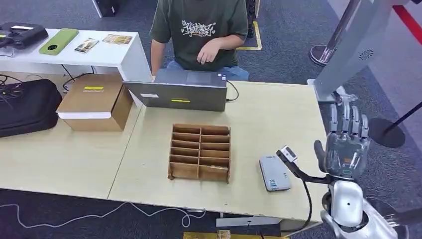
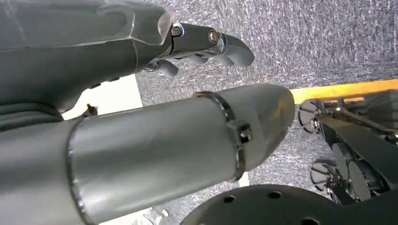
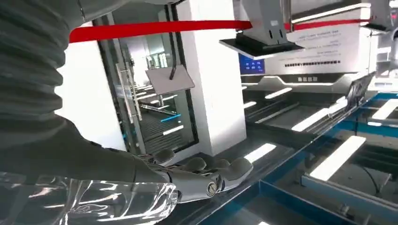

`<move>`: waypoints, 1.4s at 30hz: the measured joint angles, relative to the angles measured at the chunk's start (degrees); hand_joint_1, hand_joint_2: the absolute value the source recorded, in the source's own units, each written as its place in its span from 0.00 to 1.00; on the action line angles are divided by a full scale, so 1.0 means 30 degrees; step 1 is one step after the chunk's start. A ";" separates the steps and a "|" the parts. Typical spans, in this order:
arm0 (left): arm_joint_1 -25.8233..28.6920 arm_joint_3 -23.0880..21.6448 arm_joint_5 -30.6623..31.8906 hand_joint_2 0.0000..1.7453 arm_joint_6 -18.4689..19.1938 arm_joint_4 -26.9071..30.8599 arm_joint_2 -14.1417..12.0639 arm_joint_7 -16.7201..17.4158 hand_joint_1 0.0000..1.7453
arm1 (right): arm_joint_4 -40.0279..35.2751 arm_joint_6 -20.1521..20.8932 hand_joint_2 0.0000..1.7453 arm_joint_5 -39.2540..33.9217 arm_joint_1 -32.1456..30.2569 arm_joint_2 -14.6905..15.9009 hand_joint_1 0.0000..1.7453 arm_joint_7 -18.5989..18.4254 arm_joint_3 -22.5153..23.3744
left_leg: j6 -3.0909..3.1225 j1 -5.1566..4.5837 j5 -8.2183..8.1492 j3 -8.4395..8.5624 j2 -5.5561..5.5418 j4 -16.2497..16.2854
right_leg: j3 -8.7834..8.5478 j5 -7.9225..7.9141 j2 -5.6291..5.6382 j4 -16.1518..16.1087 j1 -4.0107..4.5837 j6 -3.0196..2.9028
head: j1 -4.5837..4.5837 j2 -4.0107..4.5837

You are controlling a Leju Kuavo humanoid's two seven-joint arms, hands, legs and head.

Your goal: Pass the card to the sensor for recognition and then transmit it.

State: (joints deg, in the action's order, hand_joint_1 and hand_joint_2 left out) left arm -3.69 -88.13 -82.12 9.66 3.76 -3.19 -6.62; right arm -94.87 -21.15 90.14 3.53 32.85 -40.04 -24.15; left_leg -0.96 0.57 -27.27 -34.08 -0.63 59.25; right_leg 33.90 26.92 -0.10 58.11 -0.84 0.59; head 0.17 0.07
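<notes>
Wooden surface [image 1: 278,119] w/ a person [image 1: 199,30] seated at the far edge behind a grey laptop [image 1: 181,92]. Black bag [image 1: 27,107] and cardboard box [image 1: 94,102] on the left part. Slotted wooden organizer [image 1: 200,152] mid-surface. Grey sensor [image 1: 274,173] flat on the surface, just right of the organizer, near the front edge. Right hand [image 1: 346,142] raised upright beside the surface's right edge, apart from the sensor; fingers [image 1: 354,119] straight and spread, holding nothing. Left hand [image 2: 94,56] over grey carpet, fingers [image 2: 225,44] loosely extended, nothing in them. Can't tell where the card is.
</notes>
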 joint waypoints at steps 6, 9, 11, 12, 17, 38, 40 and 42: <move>0.0065 0.0029 -0.0758 0.00 0.0203 -0.0211 0.0232 -0.0218 0.00 | -0.2135 0.2707 1.00 0.0007 -0.1547 -0.0216 0.00 0.0000 -0.0520 | 0.0001 0.0002 -0.0008 0.0004 0.0024 -0.0007 | 0.0003 0.0007 0.0019 0.0002 0.0003 -0.0010 | 0.0001 0.0000; 0.0125 0.0000 -0.2085 0.00 0.0371 -0.0364 0.0371 -0.0262 0.00 | -0.2336 0.3301 1.00 0.0007 -0.1790 -0.0839 0.00 0.0015 -0.1575 | 0.0000 0.0004 -0.0008 0.0007 0.0024 -0.0007 | 0.0005 0.0007 0.0019 0.0005 0.0006 -0.0012 | 0.0022 0.0000; 0.0168 0.0000 -0.2368 0.00 0.0371 -0.0386 0.0452 -0.0262 0.00 | -0.2709 0.4227 1.00 0.0007 -0.1883 -0.1254 0.00 0.0015 -0.2217 | -0.0001 0.0012 -0.0007 0.0005 0.0023 -0.0007 | 0.0004 0.0010 0.0017 0.0005 0.0015 -0.0016 | 0.0007 0.0000; 0.0199 0.0000 -0.2426 0.00 0.0371 -0.0429 0.0525 -0.0262 0.00 | -0.2904 0.4517 1.00 0.0015 -0.1887 -0.1543 0.00 0.0015 -0.2650 | -0.0002 0.0018 -0.0007 0.0005 0.0025 -0.0008 | 0.0004 0.0014 0.0022 0.0005 0.0022 -0.0022 | 0.0007 0.0000; 0.0203 0.0000 -0.2514 0.00 0.0415 -0.0481 0.0619 -0.0262 0.00 | -0.2846 0.5063 1.00 0.0015 -0.1848 -0.3134 0.00 0.0175 -0.4774 | -0.0012 0.0024 -0.0013 0.0005 0.0022 -0.0011 | 0.0004 0.0028 0.0017 0.0008 0.0030 -0.0044 | 0.0007 0.0000; 0.0114 -0.0029 -0.2579 0.00 0.0306 -0.0517 0.0714 -0.0160 0.00 | 0.2452 0.3110 1.00 0.0000 -0.0752 -0.9677 0.00 0.4853 -0.6119 | -0.0046 0.0028 -0.0018 0.0017 0.0026 -0.0014 | 0.0002 0.0038 0.0024 0.0016 0.0033 -0.0065 | 0.0007 0.0000; 0.0098 -0.0029 -0.2623 0.00 0.0306 -0.0517 0.0714 -0.0138 0.00 | 0.2969 0.3095 1.00 0.0000 -0.0500 -1.0157 0.00 0.5122 -0.5821 | -0.0051 0.0028 -0.0015 0.0018 0.0025 -0.0014 | 0.0000 0.0039 0.0020 0.0016 0.0032 -0.0065 | 0.0007 0.0000; 0.0102 -0.0029 -0.2630 0.00 0.0306 -0.0517 0.0714 -0.0109 0.00 | 0.3340 0.3081 1.00 0.0000 -0.0383 -1.0507 0.00 0.5260 -0.5588 | -0.0051 0.0028 -0.0015 0.0014 0.0024 -0.0014 | 0.0000 0.0039 0.0020 0.0018 0.0032 -0.0065 | 0.0007 0.0000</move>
State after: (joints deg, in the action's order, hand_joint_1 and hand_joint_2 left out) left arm -3.38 -88.21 -90.01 10.58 2.21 -1.05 -6.95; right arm -84.85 -11.91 90.14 2.38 1.33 -24.26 -40.91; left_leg -1.11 0.66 -27.32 -34.04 -0.56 59.20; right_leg 33.90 27.04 -0.04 58.16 -0.74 0.39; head 0.20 0.07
